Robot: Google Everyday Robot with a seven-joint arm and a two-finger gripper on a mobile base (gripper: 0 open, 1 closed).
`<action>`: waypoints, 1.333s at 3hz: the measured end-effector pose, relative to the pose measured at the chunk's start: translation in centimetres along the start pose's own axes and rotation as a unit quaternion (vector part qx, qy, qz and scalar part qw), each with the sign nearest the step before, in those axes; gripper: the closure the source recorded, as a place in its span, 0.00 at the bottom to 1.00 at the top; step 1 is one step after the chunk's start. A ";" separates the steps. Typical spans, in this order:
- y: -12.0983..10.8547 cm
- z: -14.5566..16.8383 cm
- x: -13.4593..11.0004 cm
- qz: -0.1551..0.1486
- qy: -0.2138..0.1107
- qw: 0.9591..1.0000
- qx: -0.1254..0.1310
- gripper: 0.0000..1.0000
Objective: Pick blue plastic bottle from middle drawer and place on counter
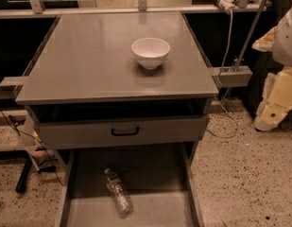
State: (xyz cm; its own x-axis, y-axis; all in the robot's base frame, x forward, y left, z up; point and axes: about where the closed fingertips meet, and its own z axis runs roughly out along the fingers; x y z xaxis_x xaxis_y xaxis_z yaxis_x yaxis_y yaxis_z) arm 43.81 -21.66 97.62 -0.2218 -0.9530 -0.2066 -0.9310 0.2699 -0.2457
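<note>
The blue plastic bottle (118, 192) lies on its side on the floor of the open middle drawer (157, 207), left of centre, with its cap pointing toward the cabinet. The counter (84, 65) is the grey cabinet top above it. My gripper (270, 117) shows as pale arm parts at the right edge of the view. It hangs beside the cabinet at about counter height, well to the right of the bottle and above it. It holds nothing that I can see.
A white bowl (150, 52) stands on the counter, right of centre. A grey drawer front with a black handle (125, 131) sits just under the counter, above the open drawer. Cables and a metal bracket (233, 74) are at the cabinet's right side. The floor is speckled.
</note>
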 end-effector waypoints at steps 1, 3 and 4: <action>0.3 0.3 -0.2 0.005 0.004 1.000 0.001 0.00; 4.5 6.6 -3.4 0.044 -0.007 0.999 0.007 0.00; 7.8 11.3 -4.9 0.044 -0.006 0.998 -0.032 0.00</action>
State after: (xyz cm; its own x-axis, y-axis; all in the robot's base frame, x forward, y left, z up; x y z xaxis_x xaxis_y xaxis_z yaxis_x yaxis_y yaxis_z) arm 40.94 -13.31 86.06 -0.3001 -0.9240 -0.2369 -0.9249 0.3426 -0.1647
